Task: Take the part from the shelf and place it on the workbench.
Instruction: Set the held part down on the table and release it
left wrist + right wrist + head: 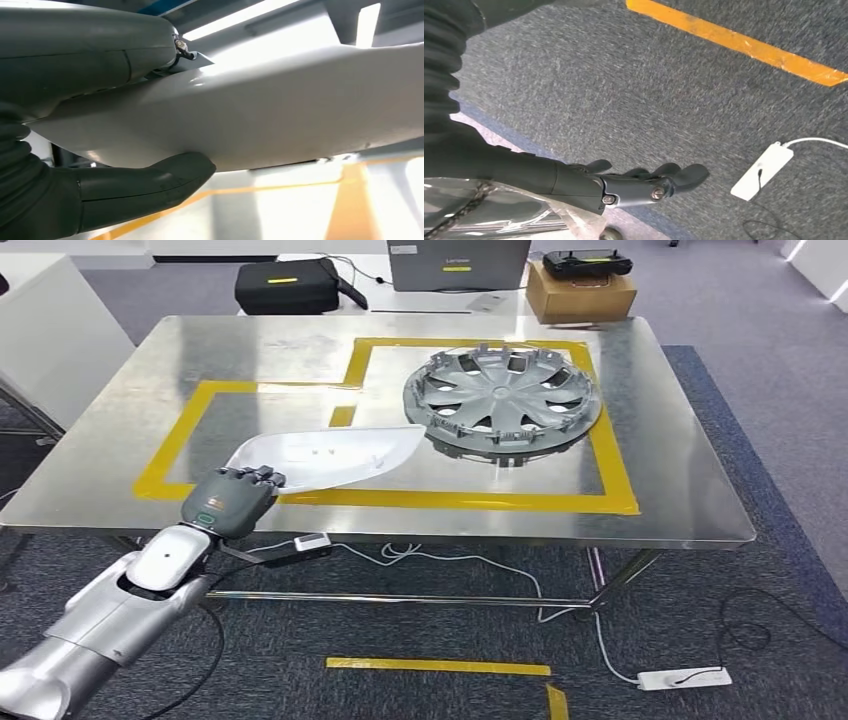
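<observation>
Left arm (pixel 110 605) reaches up from the low left toward the front edge of the workbench (pixel 100 455), forearm angled up and to the right. Left hand (pixel 228 502) sits at the front edge, near the front left corner, back of the hand facing up, fingers curled over the near end of the part (pixel 330 455).

Part: a pale, smooth, elongated shell, broad at the held end and tapering away from the hand. It extends to the right and slightly away over the worktop, just behind the front strip of the yellow tape (pixel 450 502) outline. Its far tip ends just beside the hubcap (pixel 502 400); whether they touch I cannot tell. Whether the part rests on the steel or is held just above it is also unclear.

Left wrist view: thumb (pixel 145 187) pressed under the part's (pixel 280 120) curved body, the other fingers (pixel 85 47) clamped on top. Firm grasp on the part.

Right hand (pixel 644 185) hangs low over grey carpet (pixel 624 85), fingers loosely apart, slightly bent, holding nothing. A white power strip (pixel 762 171) lies on the carpet nearby, and a yellow floor stripe (pixel 734 42) runs farther off.

Hubcap lies flat in the right half of the taped outline, toward the back edge. Beyond the back edge: a black bag (pixel 288 285) and a cardboard box (pixel 580 292).
</observation>
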Controlling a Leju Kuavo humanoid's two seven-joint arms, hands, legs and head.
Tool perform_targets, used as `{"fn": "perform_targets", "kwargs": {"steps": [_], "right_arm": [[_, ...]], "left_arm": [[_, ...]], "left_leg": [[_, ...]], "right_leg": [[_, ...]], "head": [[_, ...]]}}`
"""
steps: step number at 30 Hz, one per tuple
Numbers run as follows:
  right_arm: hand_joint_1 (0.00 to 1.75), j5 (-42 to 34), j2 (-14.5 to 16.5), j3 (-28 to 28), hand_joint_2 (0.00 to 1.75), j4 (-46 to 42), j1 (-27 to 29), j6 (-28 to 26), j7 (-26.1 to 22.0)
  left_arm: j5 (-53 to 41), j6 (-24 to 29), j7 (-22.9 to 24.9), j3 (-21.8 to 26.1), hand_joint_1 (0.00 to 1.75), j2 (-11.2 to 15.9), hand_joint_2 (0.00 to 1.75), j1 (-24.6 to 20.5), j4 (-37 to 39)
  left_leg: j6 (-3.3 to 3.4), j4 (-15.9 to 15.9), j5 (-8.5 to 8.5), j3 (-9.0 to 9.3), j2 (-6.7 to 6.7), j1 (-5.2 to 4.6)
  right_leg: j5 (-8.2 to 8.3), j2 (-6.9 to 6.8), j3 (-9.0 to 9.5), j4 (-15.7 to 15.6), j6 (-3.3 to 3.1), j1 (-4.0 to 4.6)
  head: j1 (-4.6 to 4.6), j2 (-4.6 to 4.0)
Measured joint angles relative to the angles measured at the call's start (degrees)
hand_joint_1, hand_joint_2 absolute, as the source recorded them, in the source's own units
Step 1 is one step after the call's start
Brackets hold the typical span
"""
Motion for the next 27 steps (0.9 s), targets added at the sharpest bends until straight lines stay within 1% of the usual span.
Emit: {"fn": "perform_targets", "kwargs": {"steps": [1, 2, 3, 4, 5, 6, 8, 9, 10, 11, 12, 13, 14, 15, 16, 18, 19, 20, 21, 22, 23, 24, 25, 26, 27], "right_arm": [[0.00, 0.0, 0.0, 0.0, 1.75, 0.0, -0.1, 0.0, 0.0], [0.00, 0.0, 0.0, 0.0, 1.75, 0.0, -0.2, 0.0, 0.0], [0.00, 0.0, 0.1, 0.0, 1.75, 0.0, -0.2, 0.0, 0.0], [0.00, 0.0, 0.1, 0.0, 1.75, 0.0, -0.3, 0.0, 0.0], [0.00, 0.0, 0.2, 0.1, 1.75, 0.0, -0.5, 0.0, 0.0], [0.00, 0.0, 0.2, 0.1, 1.75, 0.0, -0.6, 0.0, 0.0], [0.00, 0.0, 0.2, 0.1, 1.75, 0.0, -0.5, 0.1, 0.1], [0.00, 0.0, 0.2, 0.1, 1.75, 0.0, -0.4, 0.1, 0.1], [0.00, 0.0, 0.2, 0.1, 1.75, 0.0, -0.3, 0.1, 0.1], [0.00, 0.0, 0.2, 0.1, 1.75, 0.0, -0.3, 0.1, 0.1], [0.00, 0.0, 0.2, 0.1, 1.75, 0.0, -0.3, 0.1, 0.1], [0.00, 0.0, 0.2, 0.1, 1.75, 0.0, -0.3, 0.1, 0.1], [0.00, 0.0, 0.2, 0.1, 1.75, 0.0, -0.4, 0.1, 0.1], [0.00, 0.0, 0.2, 0.1, 1.75, 0.0, -0.4, 0.1, 0.0], [0.00, 0.0, 0.2, 0.1, 1.75, 0.0, -0.4, 0.1, 0.0], [0.00, 0.1, 0.3, 0.1, 1.75, 0.0, -0.4, 0.1, -0.1], [0.00, 0.1, 0.4, 0.1, 1.75, 0.0, -0.4, 0.1, -0.1], [0.00, 0.1, 0.5, 0.1, 1.75, 0.0, -0.5, 0.1, -0.1], [0.00, 0.1, 0.6, 0.1, 1.75, 0.0, -0.5, 0.1, -0.1], [0.00, 0.1, 0.6, 0.1, 1.75, 0.0, -0.5, 0.1, -0.1], [0.00, 0.1, 0.6, 0.1, 1.75, 0.0, -0.5, 0.1, -0.1], [0.00, 0.1, 0.6, 0.1, 1.75, 0.0, -0.5, 0.1, -0.1], [0.00, 0.1, 0.7, 0.1, 1.75, 0.0, -0.4, 0.1, -0.1], [0.00, 0.1, 0.7, 0.1, 1.75, 0.0, -0.4, 0.1, -0.1], [0.00, 0.1, 0.7, 0.1, 1.75, 0.0, -0.4, 0.1, -0.1]], "left_arm": [[0.1, -0.1, 0.1, 0.3, 1.75, 0.0, 1.75, -0.3, 0.6], [0.1, -0.1, 0.1, 0.6, 1.75, 0.0, 1.75, -0.5, 1.0], [0.2, -0.1, 0.1, 0.9, 1.75, 0.0, 1.75, -0.6, 1.4], [0.2, -0.1, 0.1, 1.1, 1.75, 0.0, 1.75, -0.8, 1.7], [0.2, -0.1, 0.1, 1.3, 1.75, 0.0, 1.75, -1.0, 2.1], [0.2, -0.1, 0.1, 1.3, 1.75, -0.1, 1.75, -1.2, 2.4], [0.1, -0.1, 0.2, 1.5, 1.75, -0.1, 1.75, -1.5, 3.3], [0.1, -0.1, 0.2, 1.6, 1.75, -0.1, 1.75, -1.6, 3.9], [0.1, -0.1, 0.3, 1.7, 1.75, -0.1, 1.75, -1.6, 4.4], [0.2, -0.1, 0.3, 1.9, 1.75, -0.1, 1.75, -1.7, 4.8], [0.2, -0.1, 0.3, 2.2, 1.75, -0.1, 1.75, -1.8, 5.2], [0.2, -0.1, 0.3, 2.4, 1.75, -0.1, 1.75, -2.1, 5.7], [0.3, -0.1, 0.4, 2.5, 1.75, -0.2, 1.75, -2.4, 6.1], [0.3, -0.2, 0.4, 2.6, 1.75, -0.2, 1.75, -2.7, 6.5], [0.3, -0.2, 0.4, 2.7, 1.75, -0.2, 1.75, -2.9, 6.9], [0.3, -0.3, 0.6, 2.9, 1.75, -0.2, 1.75, -3.1, 7.5], [0.3, -0.3, 0.6, 3.1, 1.75, -0.1, 1.75, -3.2, 7.8], [0.3, -0.3, 0.7, 3.2, 1.75, -0.1, 1.75, -3.4, 8.0], [0.3, -0.3, 0.8, 3.5, 1.75, -0.1, 1.75, -3.6, 8.3], [0.4, -0.3, 1.0, 3.6, 1.75, 0.0, 1.75, -3.8, 8.6], [0.4, -0.3, 1.1, 3.8, 1.75, 0.0, 1.75, -3.9, 9.0], [0.5, -0.3, 1.2, 3.9, 1.75, -0.1, 1.75, -3.9, 9.3], [0.5, -0.3, 1.2, 3.9, 1.75, -0.1, 1.75, -3.9, 9.6], [0.5, -0.3, 1.3, 3.9, 1.75, -0.1, 1.75, -3.9, 9.8], [0.5, -0.3, 1.3, 3.9, 1.75, -0.1, 1.75, -3.9, 10.0]], "left_leg": [[0.42, -0.6, -0.64, 0.24, -0.03, -0.18], [0.92, -1.2, -1.07, 0.64, -0.09, -0.16], [1.31, -1.4, -1.19, 1.01, -0.14, -0.10], [1.71, -1.7, -1.33, 1.58, -0.17, -0.03], [2.09, -1.9, -1.49, 2.14, -0.20, 0.01], [2.43, -2.0, -1.73, 2.54, -0.20, -0.03], [2.90, -2.0, -2.36, 3.11, -0.25, -0.30], [3.00, -2.0, -2.74, 3.50, -0.31, -0.44], [3.03, -2.0, -3.15, 3.99, -0.36, -0.59], [3.02, -2.0, -3.63, 4.63, -0.41, -0.74], [2.97, -2.0, -4.16, 5.34, -0.43, -0.86], [2.86, -2.0, -4.68, 5.98, -0.43, -0.99], [2.67, -2.0, -5.11, 6.38, -0.45, -1.05], [2.41, -2.0, -5.45, 6.58, -0.45, -1.08], [2.10, -2.0, -5.59, 6.70, -0.47, -1.09], [1.54, -1.8, -5.69, 6.92, -0.46, -1.08], [1.25, -0.6, -5.63, 6.59, -0.43, -1.06], [0.93, 1.5, -5.87, 5.58, -0.38, -0.99], [0.57, 4.6, -6.55, 3.85, -0.34, -0.84], [0.20, 8.2, -7.79, 1.71, -0.32, -0.66], [-0.13, 11.4, -9.41, -0.49, -0.31, -0.43], [-0.40, 13.4, -10.59, -2.23, -0.30, -0.21], [-0.62, 13.8, -10.68, -3.23, -0.29, 0.00], [-0.76, 12.2, -9.33, -3.33, -0.27, 0.18], [-0.86, 9.1, -6.62, -2.62, -0.24, 0.34]], "right_leg": [[0.05, -0.04, 0.13, -0.1, 0.49, 0.05], [0.10, -0.12, 0.19, -0.1, 0.94, 0.01], [0.03, -0.24, 0.18, 0.1, 1.30, -0.03], [-0.25, -0.32, -0.26, 1.1, 1.50, -0.06], [-0.90, -0.38, -1.50, 3.4, 1.55, -0.05], [-1.89, -0.41, -3.61, 6.9, 1.52, -0.02], [-4.09, -0.41, -8.89, 14.5, 1.43, 0.18], [-4.36, -0.41, -10.89, 16.4, 1.39, 0.29], [-3.51, -0.41, -11.92, 16.4, 1.28, 0.40], [-1.35, -0.41, -11.81, 14.0, 1.02, 0.54], [1.59, -0.41, -10.90, 10.3, 0.62, 0.71], [3.80, -0.44, -9.86, 6.7, 0.13, 0.95], [5.02, -0.48, -8.86, 3.6, -0.32, 1.20], [5.59, -0.50, -8.16, 1.9, -0.72, 1.40], [5.23, -0.54, -7.80, 1.4, -1.05, 1.53], [5.41, -0.49, -6.80, 0.8, -1.55, 1.42], [5.28, -0.47, -6.29, 0.5, -1.76, 1.27], [5.17, -0.45, -5.73, 0.3, -1.94, 1.10], [4.96, -0.44, -5.23, 0.1, -2.09, 0.98], [4.67, -0.44, -4.81, 0.1, -2.24, 0.93], [4.32, -0.43, -4.41, 0.1, -2.33, 0.91], [3.95, -0.42, -4.00, 0.1, -2.34, 0.89], [3.58, -0.40, -3.52, 0.1, -2.31, 0.85], [3.21, -0.37, -3.01, 0.1, -2.23, 0.81], [2.85, -0.33, -2.45, 0.1, -2.09, 0.75]], "head": [[-0.03, 0.00], [-0.06, 0.01], [0.00, 0.01], [0.02, 0.01], [0.12, 0.01], [0.19, 0.01], [0.26, 0.01], [0.25, 0.01], [0.26, 0.01], [0.25, 0.01], [0.24, 0.01], [0.22, 0.01], [0.22, 0.01], [0.20, 0.01], [0.15, 0.01], [0.06, 0.01], [-0.04, 0.01], [-0.14, 0.01], [-0.22, 0.01], [-0.31, 0.01], [-0.32, 0.01], [-0.32, 0.01], [-0.32, 0.01], [-0.32, 0.01], [-0.32, 0.01]]}}
